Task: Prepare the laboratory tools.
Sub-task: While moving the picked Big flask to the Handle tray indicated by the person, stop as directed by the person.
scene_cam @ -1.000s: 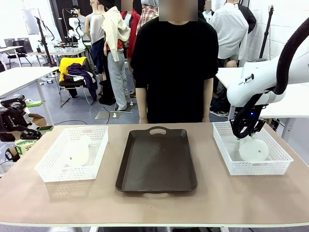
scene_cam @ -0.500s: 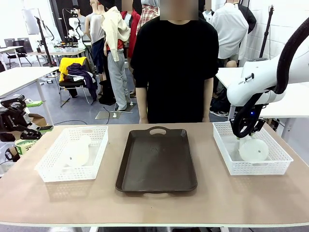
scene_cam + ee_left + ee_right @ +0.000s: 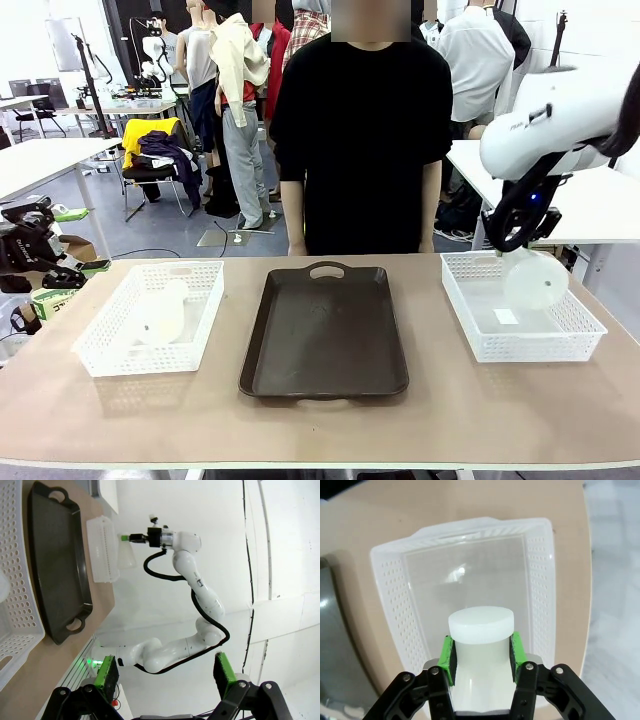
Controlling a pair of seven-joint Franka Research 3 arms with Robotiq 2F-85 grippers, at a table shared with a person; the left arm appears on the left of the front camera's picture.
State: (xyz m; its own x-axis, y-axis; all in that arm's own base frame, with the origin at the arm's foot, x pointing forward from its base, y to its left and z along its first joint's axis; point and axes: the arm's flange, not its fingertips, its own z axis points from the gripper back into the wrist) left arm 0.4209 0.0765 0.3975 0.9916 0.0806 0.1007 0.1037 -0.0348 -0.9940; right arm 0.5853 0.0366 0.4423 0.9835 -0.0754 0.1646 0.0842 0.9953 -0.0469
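Note:
My right gripper (image 3: 513, 246) is shut on the neck of a frosted white conical flask (image 3: 536, 280) and holds it tilted in the air above the right white basket (image 3: 522, 349). In the right wrist view the green pads (image 3: 449, 657) clamp the flask's neck (image 3: 481, 625), with the basket's floor (image 3: 470, 580) below. A second flask (image 3: 160, 315) lies inside the left basket (image 3: 100, 362). My left gripper (image 3: 42, 263) hovers off the table's left end; its green pads (image 3: 106, 672) stand wide apart, open and empty (image 3: 165, 672).
A dark brown tray (image 3: 325, 335) with handles lies mid-table between the baskets. A person in black (image 3: 360, 130) stands at the far edge behind it. The left wrist view shows the tray (image 3: 60, 555) and the right arm (image 3: 190, 575) carrying the flask (image 3: 126, 555).
My right gripper has risen with the flask, lifting it from the right basket's floor to above the rim. The left arm has not moved.

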